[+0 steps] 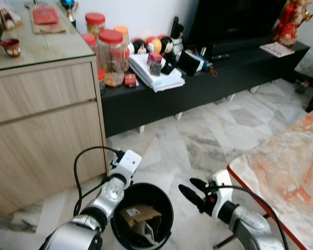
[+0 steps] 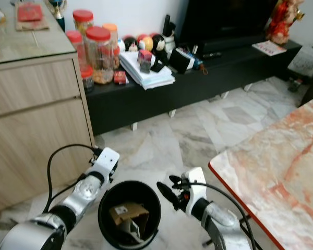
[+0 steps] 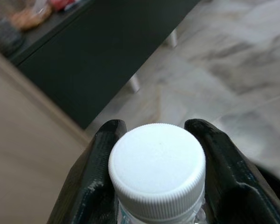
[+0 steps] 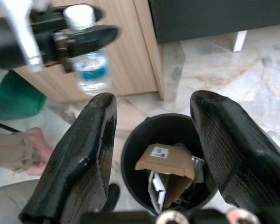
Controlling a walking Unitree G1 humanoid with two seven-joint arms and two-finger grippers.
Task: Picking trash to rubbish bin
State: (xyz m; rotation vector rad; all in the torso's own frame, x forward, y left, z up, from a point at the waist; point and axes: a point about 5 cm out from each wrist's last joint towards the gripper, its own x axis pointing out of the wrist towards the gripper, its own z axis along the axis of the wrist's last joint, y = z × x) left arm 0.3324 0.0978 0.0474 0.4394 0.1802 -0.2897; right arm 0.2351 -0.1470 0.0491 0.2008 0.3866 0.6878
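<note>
You are looking down at a round black rubbish bin (image 1: 141, 216) standing on a pale marble floor (image 1: 188, 140), and everything here is placed from that bin. It already holds a folded piece of brown cardboard (image 4: 165, 163) and some grey scraps, so part of the clearing looks done. Your left gripper (image 4: 79, 35) hangs beside the bin's rim, towards the wooden cabinet (image 1: 41, 114), its two black fingers (image 3: 91, 172) clamped on the neck of a plastic bottle (image 4: 91, 65). The bottle is clear and small, with a white ribbed screw cap (image 3: 157, 165) and a blue-green label, held upright and not yet over the opening. What is left, by my reading, is to carry it above the bin and let go. Your right gripper (image 1: 195, 191) waits on the bin's other side, near the marble-topped table (image 1: 287, 166), fingers spread and holding nothing
</note>
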